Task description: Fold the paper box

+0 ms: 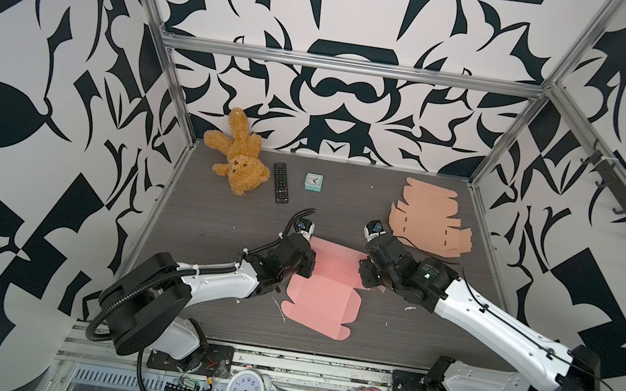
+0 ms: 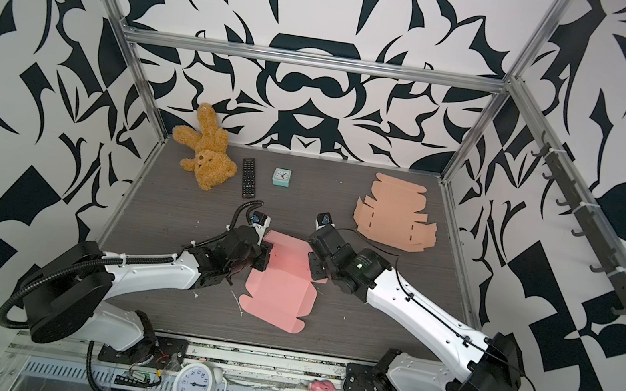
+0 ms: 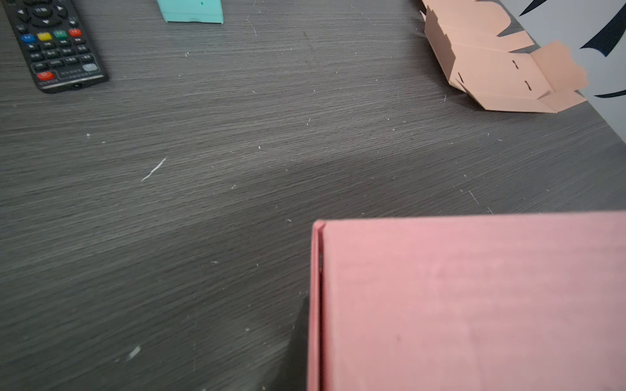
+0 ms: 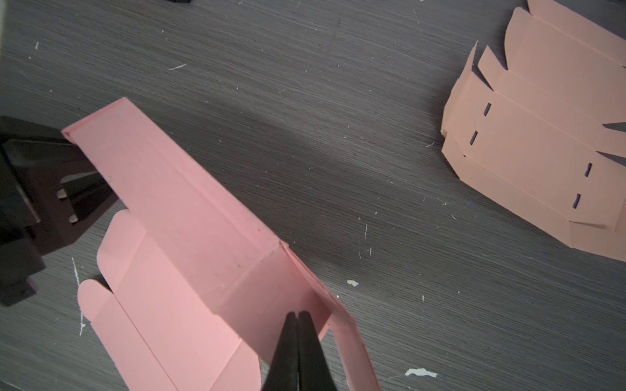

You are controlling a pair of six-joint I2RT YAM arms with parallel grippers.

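The pink paper box (image 1: 325,286) lies in the middle of the tabletop (image 1: 204,239), partly formed. Its long wall at 12 o'clock stands doubled over and the end panel at 3 o'clock is raised. The lid panels with rounded tabs toward 6 o'clock lie flat. I judge it about halfway: the ends still need locking and the lid closing. The right tool (image 4: 298,315) is clenched, its tip inside the 3 o'clock end panel with nothing visibly between the jaws. The left tool (image 4: 88,191) is clenched at the 9 o'clock end; whether it pinches paper is hidden. A tan blank (image 1: 430,218) lies at 1 o'clock, well apart.
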